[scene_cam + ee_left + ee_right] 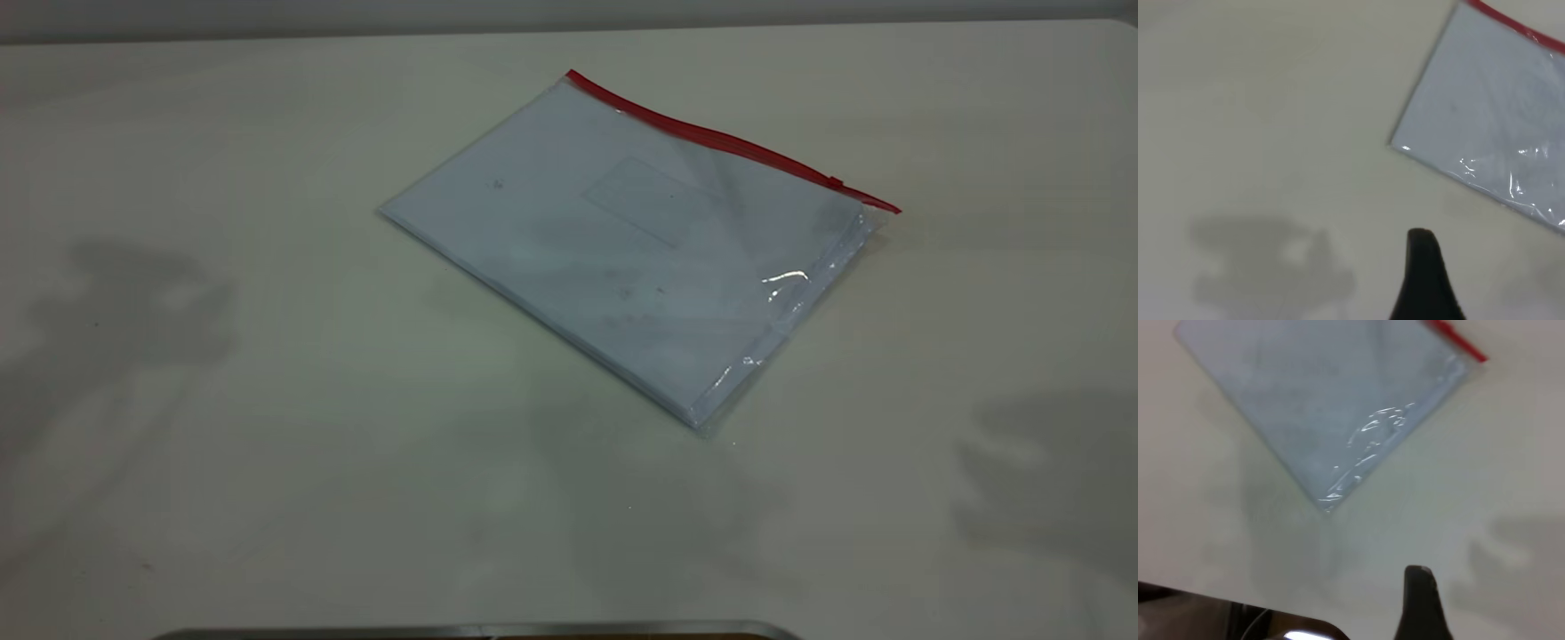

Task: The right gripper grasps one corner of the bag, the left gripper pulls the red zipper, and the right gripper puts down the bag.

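Note:
The bag (622, 258) lies flat on the pale table, a clear pouch with white paper inside and a faint label window. The red zipper (729, 142) runs along its far edge, with the small slider tab (836, 182) near the right end. The corner of the bag (889, 209) at that end lies on the table. Neither gripper shows in the exterior view. In the left wrist view a black tip of the left gripper (1425, 280) hangs above bare table, apart from the bag (1498, 113). In the right wrist view a black tip of the right gripper (1421, 607) is clear of the bag (1318, 400) and the zipper end (1458, 340).
Arm shadows fall on the table at the left (133, 302) and at the right (1049, 471). A metal rim (480, 631) runs along the table's near edge. The table edge with dark space beyond (1238, 620) shows in the right wrist view.

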Robot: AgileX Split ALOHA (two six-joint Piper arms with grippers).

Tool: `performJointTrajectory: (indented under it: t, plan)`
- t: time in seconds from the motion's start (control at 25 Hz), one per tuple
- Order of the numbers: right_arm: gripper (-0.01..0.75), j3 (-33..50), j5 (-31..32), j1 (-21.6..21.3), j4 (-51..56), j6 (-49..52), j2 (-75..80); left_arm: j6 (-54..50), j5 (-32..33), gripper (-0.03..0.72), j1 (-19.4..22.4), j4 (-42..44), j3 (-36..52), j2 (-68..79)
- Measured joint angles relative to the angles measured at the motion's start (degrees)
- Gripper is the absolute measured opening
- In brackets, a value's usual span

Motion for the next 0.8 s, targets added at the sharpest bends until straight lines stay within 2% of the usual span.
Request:
performJointTrajectory:
  t: [0.2,0.4,0.56,0.64,0.8]
  plan:
    - [0.576,-0.1,-3.7,0.0,14.9,-18.1,14.2,13.0,0.0,0.580,0.0,-5.1,-5.7,9.5]
    - [0.576,-0.3,-6.2,0.0,38.6,-39.9,26.9,21.1,0.1,0.580,-1.4,-6.0,-8.6,15.6]
    - [0.576,-1.4,-6.4,0.0,57.1,-58.5,37.1,23.1,2.5,0.580,-4.1,-6.2,-10.3,19.5]
    - [0.576,-3.2,-5.8,0.0,63.0,-65.2,42.2,23.0,3.7,0.580,-5.3,-6.2,-11.0,21.0]
    - [0.576,-9.1,-3.8,0.0,66.9,-69.7,51.0,21.6,4.6,0.580,-6.8,-6.2,-11.8,22.8]
